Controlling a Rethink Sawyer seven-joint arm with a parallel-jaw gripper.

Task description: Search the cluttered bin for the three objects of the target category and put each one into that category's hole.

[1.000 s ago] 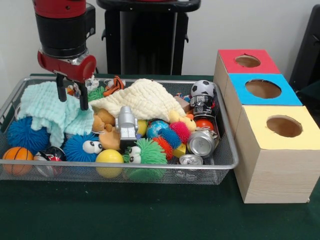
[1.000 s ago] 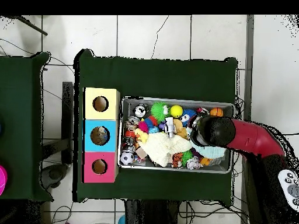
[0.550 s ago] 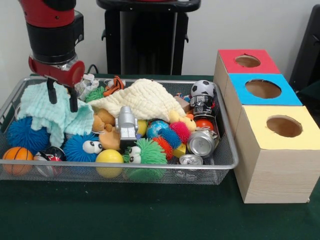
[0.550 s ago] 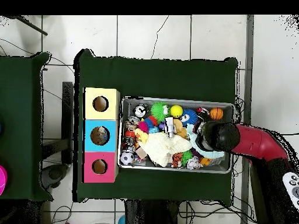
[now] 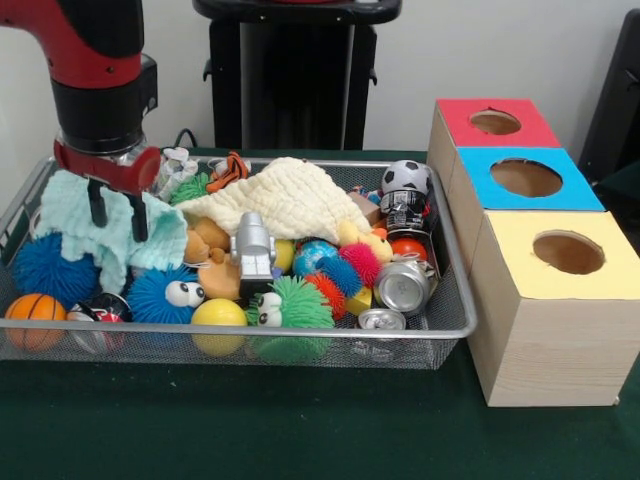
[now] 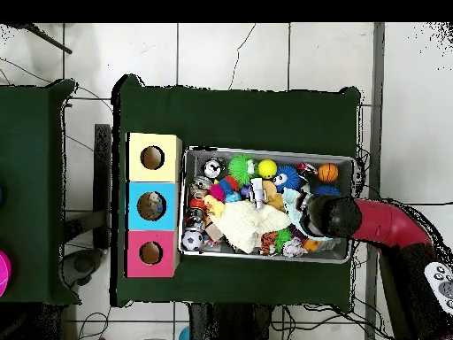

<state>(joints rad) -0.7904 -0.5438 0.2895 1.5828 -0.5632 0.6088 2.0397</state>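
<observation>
Fingers (image 5: pixel 116 213) of the gripper (image 6: pixel 329 215) hang spread and empty over the mint washcloth (image 5: pixel 75 222) at one end of the wire bin (image 5: pixel 455 318). Cream washcloth (image 5: pixel 285 200) drapes the middle of the pile above a grey toy robot (image 5: pixel 253 250); crushed cans (image 5: pixel 402 285) lie nearest the yellow box (image 5: pixel 560 300), beside blue (image 5: pixel 527 180) and red (image 5: pixel 495 123) boxes.

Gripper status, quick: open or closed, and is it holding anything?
Gripper: open, fingers apart, holding nothing; it hangs over the mint cloth at the bin's end.
</observation>
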